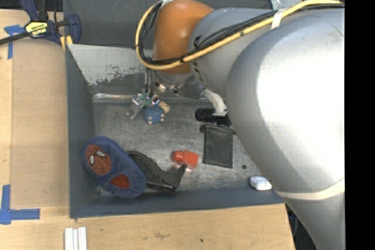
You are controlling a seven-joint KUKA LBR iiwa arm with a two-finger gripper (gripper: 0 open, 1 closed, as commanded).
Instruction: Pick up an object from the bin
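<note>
My gripper (pixel 150 100) hangs under the orange wrist cover near the back wall of the bin, left of centre. Right beneath it sits a small round blue thing (pixel 153 116) with a tan bit on its right side; it touches or nearly touches the gripper's tip. I cannot make out whether the blue thing rests on the bin floor or is lifted. A black-and-white piece (pixel 212 110) lies just to the right of it, partly under the arm.
A blue slipper with a Spider-Man face (pixel 108 167) lies at the front left, and a black curved thing (pixel 153 173) leans against it. A small red-orange piece (pixel 186 157), a flat black rectangle (pixel 218 146) and a white pebble-like thing (pixel 259 184) lie front right. The arm covers the bin's right side.
</note>
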